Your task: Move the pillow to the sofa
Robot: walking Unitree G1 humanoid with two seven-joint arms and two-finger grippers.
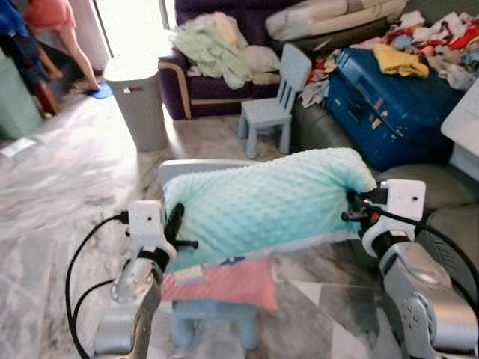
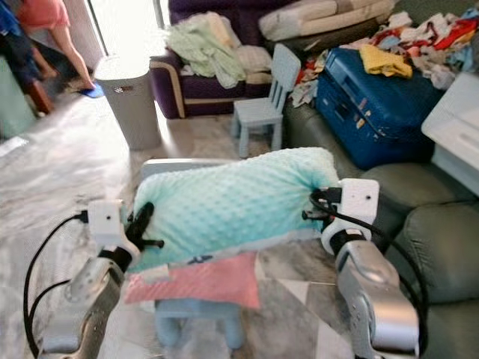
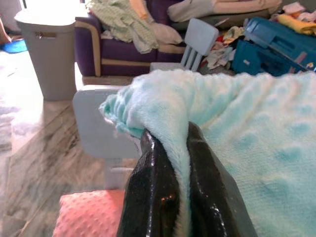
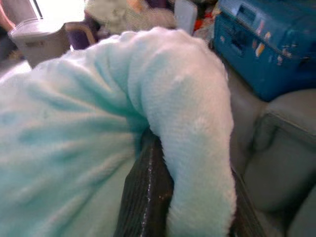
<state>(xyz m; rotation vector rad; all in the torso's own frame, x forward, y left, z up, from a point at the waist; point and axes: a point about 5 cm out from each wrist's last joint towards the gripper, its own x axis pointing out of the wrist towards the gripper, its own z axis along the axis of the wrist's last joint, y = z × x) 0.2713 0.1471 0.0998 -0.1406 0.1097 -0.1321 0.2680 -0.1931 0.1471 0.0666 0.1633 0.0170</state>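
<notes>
The grey-green leather sofa (image 1: 441,194) runs along the robot's right side, and a large blue hard-shell suitcase (image 1: 389,105) lies on it under a heap of mixed clothes (image 1: 434,37). Beyond it stands a dark purple armchair (image 1: 202,82) draped with pale green cloth, with a grey lidded laundry bin (image 1: 138,97) to its left on the marbled tile floor (image 1: 60,202). A small pale blue child's chair (image 1: 273,105) stands in front of the purple armchair, close to the sofa's end.

The mint-green dotted plush pillow (image 1: 262,202) hangs in the air in front of the robot, stretched lengthwise between the two arms, above a second pale blue child's chair (image 1: 213,314). It is beside the sofa, not on it; its right end reaches just over the sofa's front edge. A pink dotted plush cushion (image 1: 224,284) lies on that chair's seat directly beneath the pillow.

The left tool (image 3: 175,148) pinches the pillow's left end: a fold of mint fabric is squeezed between its two black fingers (image 3: 153,192). The right tool (image 4: 163,163) is buried in the pillow's right end, the plush bulging over one black finger (image 4: 145,197), so it is clamped on that end.

A person's legs (image 1: 71,45) show at the far left by the bright doorway.
</notes>
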